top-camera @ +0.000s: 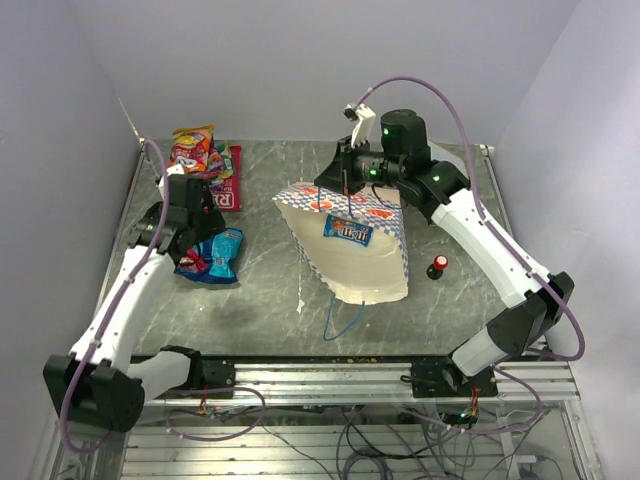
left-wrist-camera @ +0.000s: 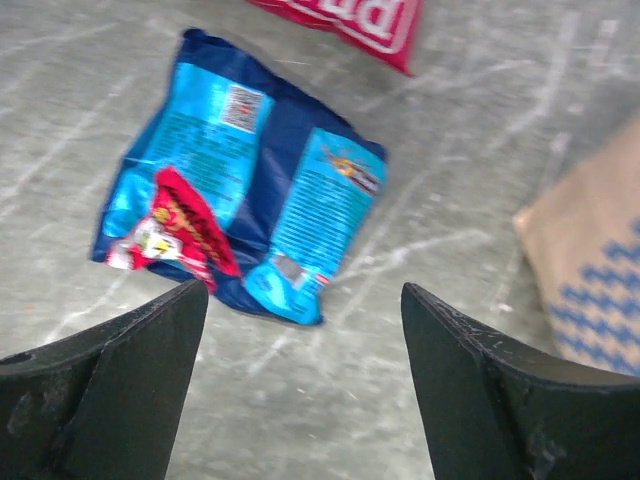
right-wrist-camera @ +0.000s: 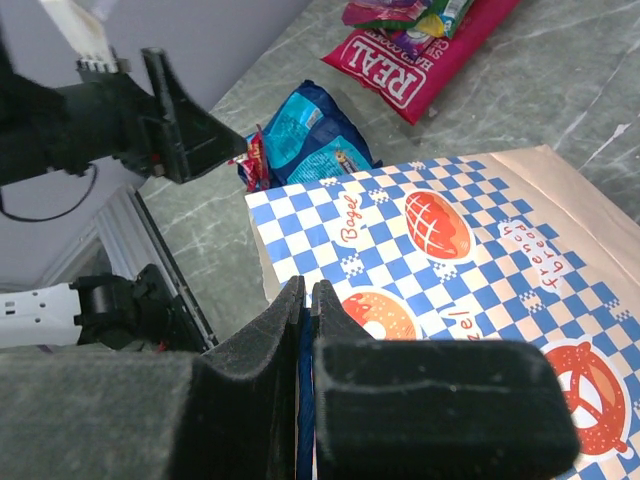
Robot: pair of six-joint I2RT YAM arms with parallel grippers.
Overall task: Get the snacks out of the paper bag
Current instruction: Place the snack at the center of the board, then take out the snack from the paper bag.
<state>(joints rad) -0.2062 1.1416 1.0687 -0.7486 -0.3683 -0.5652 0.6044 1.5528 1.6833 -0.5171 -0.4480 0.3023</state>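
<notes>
**A:** Where is our left pincer (left-wrist-camera: 302, 310)?

**B:** It hangs over a blue packet (left-wrist-camera: 240, 170) that lies flat on the worktop (top-camera: 270, 320), on the left side. The jaws stand wide apart. Nothing is between them, and they do not touch the packet.

**A:** And our right pincer (right-wrist-camera: 307, 295)?

**B:** It is shut tight on the thin blue cord (right-wrist-camera: 304, 390) of the paper bag (top-camera: 370, 275). It holds the far end of the bag up. The mouth opens toward our side of the worktop, so we can see the cream inside.

**A:** Is there a snack in there?

**B:** We think so. Another blue packet (top-camera: 347, 231) sits at the far end of the mouth, just under the right pincer.

**A:** Which way is it from our left pincer?

**B:** Off to the right, well apart, with bare worktop between. Its long side runs almost left to right, tipped a little.

**A:** Which arm is nearer?

**B:** The right one, by a lot. But it is busy holding the bag up. Our left arm is free, so we think this is its job. It has to swing right and go in through the mouth, then close across the packet's short side. It must be gentle, because a bump could push the bag over.
</notes>
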